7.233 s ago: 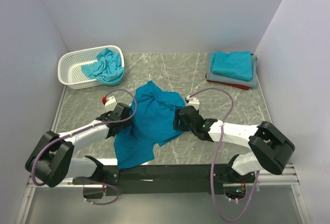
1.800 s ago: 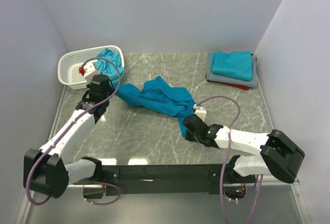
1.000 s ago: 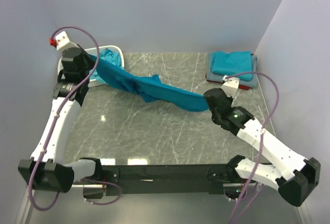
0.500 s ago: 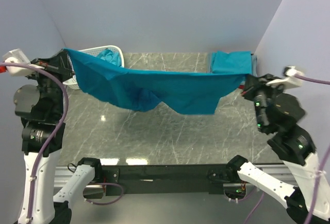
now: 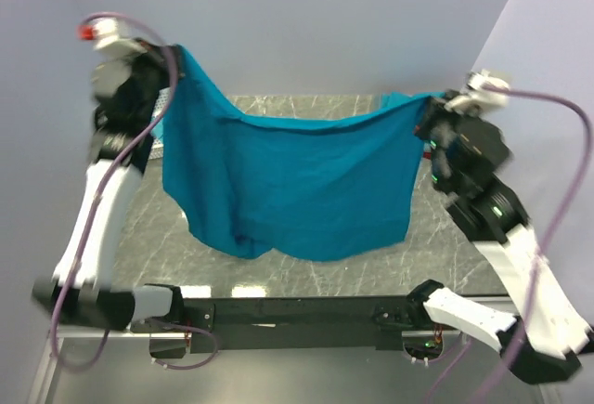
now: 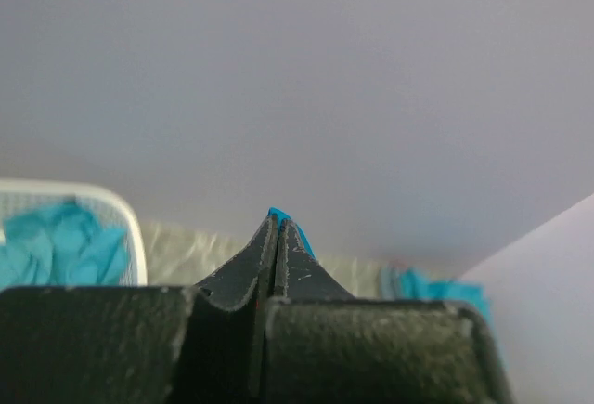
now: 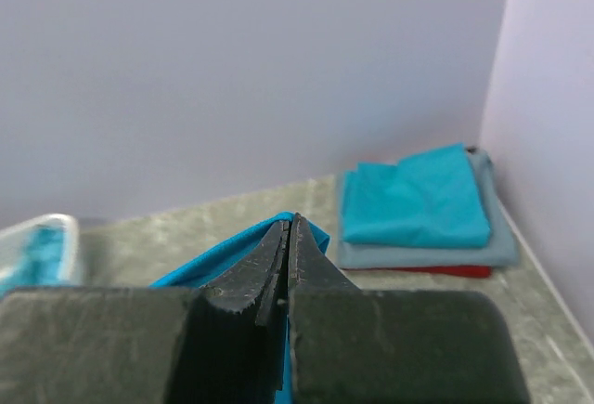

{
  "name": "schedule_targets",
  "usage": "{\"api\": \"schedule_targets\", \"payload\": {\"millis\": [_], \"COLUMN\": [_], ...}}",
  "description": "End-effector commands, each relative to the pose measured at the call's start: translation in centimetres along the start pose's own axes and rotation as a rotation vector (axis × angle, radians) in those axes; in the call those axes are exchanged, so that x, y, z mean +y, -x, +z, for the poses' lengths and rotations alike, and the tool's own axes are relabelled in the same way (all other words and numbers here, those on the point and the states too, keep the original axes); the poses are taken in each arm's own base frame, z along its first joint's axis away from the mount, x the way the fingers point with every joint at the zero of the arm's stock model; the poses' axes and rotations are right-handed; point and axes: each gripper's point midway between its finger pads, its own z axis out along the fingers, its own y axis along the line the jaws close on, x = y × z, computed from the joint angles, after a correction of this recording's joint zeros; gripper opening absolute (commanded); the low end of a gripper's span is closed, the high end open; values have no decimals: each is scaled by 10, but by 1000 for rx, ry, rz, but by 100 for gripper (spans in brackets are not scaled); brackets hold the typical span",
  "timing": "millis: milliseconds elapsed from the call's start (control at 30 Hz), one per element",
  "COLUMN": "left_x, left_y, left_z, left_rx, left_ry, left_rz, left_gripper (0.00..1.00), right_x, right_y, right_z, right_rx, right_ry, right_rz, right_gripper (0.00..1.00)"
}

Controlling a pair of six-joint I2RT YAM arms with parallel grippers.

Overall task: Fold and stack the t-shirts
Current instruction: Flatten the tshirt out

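A teal-blue t-shirt (image 5: pixel 288 181) hangs spread out in the air between my two raised grippers. My left gripper (image 5: pixel 174 53) is shut on its upper left corner, and a sliver of teal cloth (image 6: pixel 277 213) pokes out past the closed fingertips (image 6: pixel 267 237). On the right, the gripper (image 5: pixel 423 114) is shut on the upper right corner, with cloth (image 7: pixel 232 251) draped beside its fingers (image 7: pixel 277 241). A folded stack (image 7: pixel 418 209) lies at the back right: teal on top, then grey, then red. More turquoise t-shirts (image 6: pixel 56 241) lie crumpled in the basket.
The white lattice basket (image 6: pixel 130 237) stands at the back left by the wall, mostly hidden in the top view behind my left arm. Grey marble table (image 5: pixel 139 228) shows under and beside the hanging shirt. Walls close in on the left, back and right.
Both arms have lifted higher and the shirt, half a second ago a sagging band, now hangs as a wide open sheet. One second ago it was still trailing low over the table.
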Motion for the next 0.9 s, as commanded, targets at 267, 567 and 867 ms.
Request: {"api": "schedule_targets", "payload": {"millis": [267,567,867], "left_x": [-22,-45,-84], "left_y": [-14,70,144], "left_z": [15,-97,-168], "left_rx": [9,-222,-377], "left_ry": [-94,-115,-234], "left_rz": [33,64,81], "left_gripper": [1,0,0], "right_x": [-17,-15,-12], "right_y": [-10,32,100], "right_z": [45,-21,-93], "right_rx": [2,-80,-232], "right_ry": [-64,114,313], "right_rz": [-37,89,147], "right_gripper": [0,0,0]}}
